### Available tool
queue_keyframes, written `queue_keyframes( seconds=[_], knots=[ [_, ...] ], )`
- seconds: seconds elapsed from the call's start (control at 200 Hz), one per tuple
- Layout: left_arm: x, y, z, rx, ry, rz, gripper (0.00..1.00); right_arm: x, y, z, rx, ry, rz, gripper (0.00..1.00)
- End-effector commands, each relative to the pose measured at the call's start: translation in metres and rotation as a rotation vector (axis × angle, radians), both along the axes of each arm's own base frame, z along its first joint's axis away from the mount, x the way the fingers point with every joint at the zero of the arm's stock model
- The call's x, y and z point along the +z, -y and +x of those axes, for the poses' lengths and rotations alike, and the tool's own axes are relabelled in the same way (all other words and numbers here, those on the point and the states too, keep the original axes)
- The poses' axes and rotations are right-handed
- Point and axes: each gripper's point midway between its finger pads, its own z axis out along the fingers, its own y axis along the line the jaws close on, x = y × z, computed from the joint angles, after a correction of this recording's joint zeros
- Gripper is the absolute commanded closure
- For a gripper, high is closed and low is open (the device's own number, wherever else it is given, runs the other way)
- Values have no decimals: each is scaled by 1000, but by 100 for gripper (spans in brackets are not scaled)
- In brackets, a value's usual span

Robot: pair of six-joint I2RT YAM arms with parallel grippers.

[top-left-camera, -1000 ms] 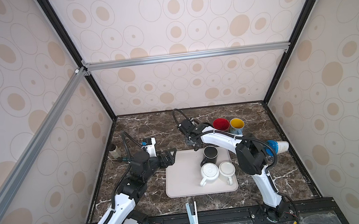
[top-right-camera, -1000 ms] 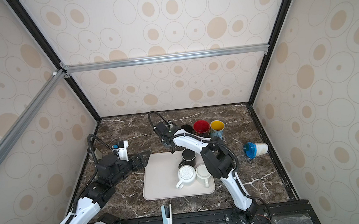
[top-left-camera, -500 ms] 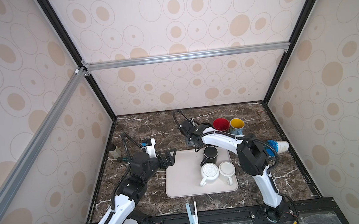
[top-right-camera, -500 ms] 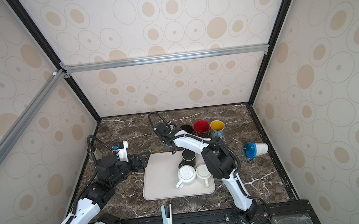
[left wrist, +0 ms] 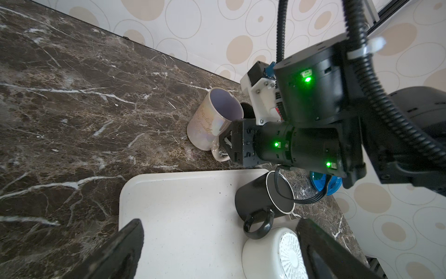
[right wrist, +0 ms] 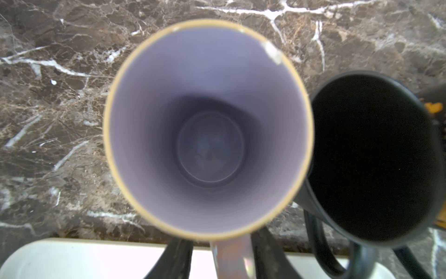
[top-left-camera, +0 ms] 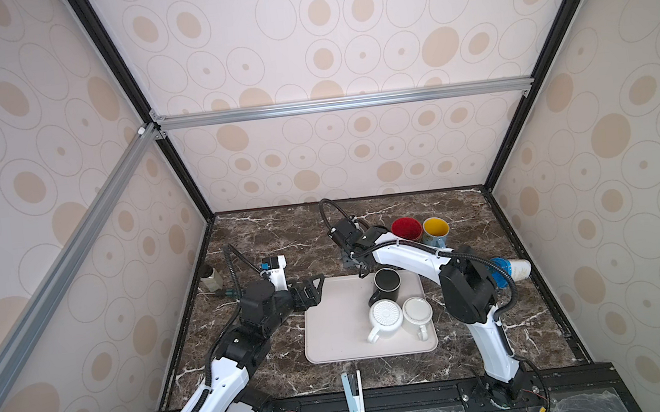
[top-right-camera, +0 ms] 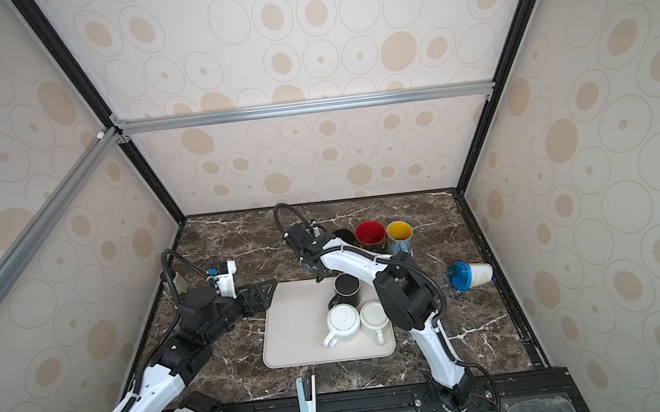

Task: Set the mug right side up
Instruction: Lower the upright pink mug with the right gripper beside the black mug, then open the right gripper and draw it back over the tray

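Lilac inside and pearly outside, the mug point(right wrist: 207, 135) stood mouth up on the marble table point(top-left-camera: 273, 238), just behind the white tray point(top-left-camera: 334, 340) and close against a black mug point(right wrist: 371, 157) beside it. The right gripper point(right wrist: 224, 258) was low at its handle point(right wrist: 231, 263), one finger on each side. The jaws were a little parted: a gap showed between one of the fingers point(right wrist: 176, 258) and the handle, while the other seemed to lie against it, so I judged that nothing was clamped at this moment. The left gripper point(top-left-camera: 313, 290) hovered at the left edge of the tray, spread wide and holding nothing.

The turning itself looked done; the danger was in the withdrawal. If the right arm went up or sideways before the jaws were wide enough, the finger at the handle could hook it and drag the mug, tip it, or knock it against the black mug. The glaze looked smooth and the marble hard, so a tipped mug would probably roll or chip. A retreat toward the tray was also not free, because another black mug point(top-left-camera: 386, 282) stood on the tray near the arm. Whether the foot of the mug sat fully flat on the table, I could not tell from these views.
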Motion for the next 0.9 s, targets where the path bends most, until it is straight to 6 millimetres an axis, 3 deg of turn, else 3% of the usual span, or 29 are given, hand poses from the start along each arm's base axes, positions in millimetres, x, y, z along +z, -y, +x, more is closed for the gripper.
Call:
queue_keyframes(
  seconds=[0.0, 0.3, 0.62, 0.78, 0.895],
  knots=[
    [6, -2, 1, 3, 30, 0, 0, 21, 7, -9, -11, 13, 11, 53],
    [7, -1, 0, -6, 37, 5, 0, 61, 22, -36, 31, 53, 68, 55],
    [-1, 5, -2, -56, 13, 70, 0, 109, 44, -110, 165, 118, 234, 57],
    [-7, 16, -15, -132, -1, 124, 0, 116, 59, -146, 203, 62, 233, 57],
    [-8, 28, -30, -193, -18, 166, 0, 116, 74, -161, 197, 59, 194, 57]
  ],
)
